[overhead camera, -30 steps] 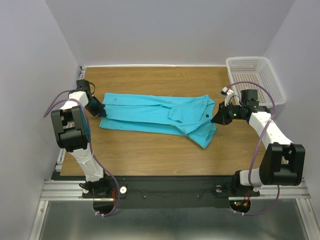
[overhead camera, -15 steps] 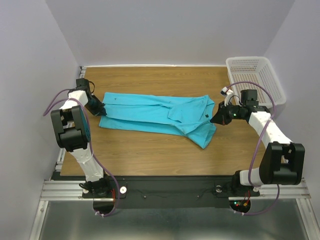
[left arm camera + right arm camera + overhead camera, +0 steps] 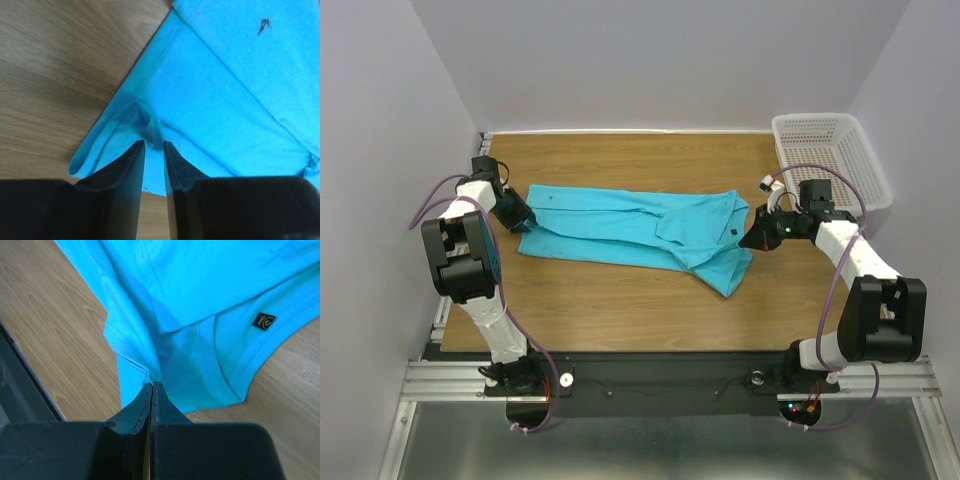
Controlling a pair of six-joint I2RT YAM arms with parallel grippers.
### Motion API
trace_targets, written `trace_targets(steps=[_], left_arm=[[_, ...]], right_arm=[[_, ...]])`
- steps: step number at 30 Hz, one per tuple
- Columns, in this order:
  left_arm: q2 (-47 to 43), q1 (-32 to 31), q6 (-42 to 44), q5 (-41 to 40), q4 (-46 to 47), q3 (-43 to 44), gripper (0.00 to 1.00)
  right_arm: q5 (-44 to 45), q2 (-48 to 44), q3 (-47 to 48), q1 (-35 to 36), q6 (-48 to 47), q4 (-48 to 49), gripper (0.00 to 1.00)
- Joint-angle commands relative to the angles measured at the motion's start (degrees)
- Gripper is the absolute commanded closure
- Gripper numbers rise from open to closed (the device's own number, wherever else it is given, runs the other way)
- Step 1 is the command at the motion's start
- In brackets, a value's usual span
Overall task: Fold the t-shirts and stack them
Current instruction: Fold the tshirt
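One turquoise t-shirt (image 3: pixel 620 225) lies flat across the middle of the wooden table (image 3: pixel 620 300). It is stretched lengthwise from left to right, with a doubled-over part and the neckline toward its right end — a small dark label (image 3: pixel 263 320) sits there beside the neck seam. The left gripper (image 3: pixel 154 144) is down low at the shirt's left end with its jaws a little apart. A small pucker of cloth stands just ahead of its tips rather than being clamped between them. The right gripper (image 3: pixel 151 385) is at the opposite end, jaws pressed tight together with the shirt's edge pinched at the tips and creases running out from that spot. A white mesh basket (image 3: pixel 865 165) stands at the far right corner of the table, well apart from the shirt.
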Motion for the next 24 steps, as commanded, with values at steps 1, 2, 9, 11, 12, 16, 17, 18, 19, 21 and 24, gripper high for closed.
trace_targets(steps=[1,2,9,11,12,16,17,18,19,21,24], left_arm=[[-2.8,0.1,2.1,1.8,0.8,2.4,0.49],[-3.4,0.1,2.4,2.1,1.1,2.5,0.48],[-8.7,0.2,6.7,3.7,3.0,2.8,0.32],[-11.2,0.1,8.0,6.3,5.5,1.6,0.29],[-13.8,0.1,8.5,7.4,6.4,-0.4,0.29],[-19.0,-1.9,11.1,10.4,9.8,-6.8,0.3],[-19.7,-3.3,11.3,10.5,10.8,-8.2,0.31],[-20.8,-4.1,11.3,10.0,11.1,-10.6,0.31],[-21.1,-4.8,11.3,9.7,11.7,-11.8,0.32],[-21.5,-5.9,10.9,8.0,13.0,-14.9,0.37],[-20.8,-6.1,10.1,8.0,15.4,-17.7,0.41]], right_arm=[[-1.8,0.6,1.5,-0.5,-0.6,2.0,0.99],[-1.9,1.1,1.5,-0.5,-0.6,2.0,0.99],[-2.8,3.6,3.0,-0.4,-0.4,2.0,0.99],[-2.9,4.3,3.6,-0.4,-0.3,2.0,0.99],[-3.0,5.0,4.2,-0.4,-0.2,2.0,0.99],[-3.0,7.0,6.4,-0.3,0.4,2.0,0.99],[-2.8,7.4,6.9,-0.3,0.6,1.9,0.99],[-2.8,7.6,7.5,-0.2,0.7,1.9,0.99],[-2.7,7.9,8.4,-0.1,0.8,1.7,0.99],[-2.5,8.4,9.6,-0.1,1.1,1.7,0.99],[-2.0,9.0,10.9,0.0,1.4,1.5,0.99]])
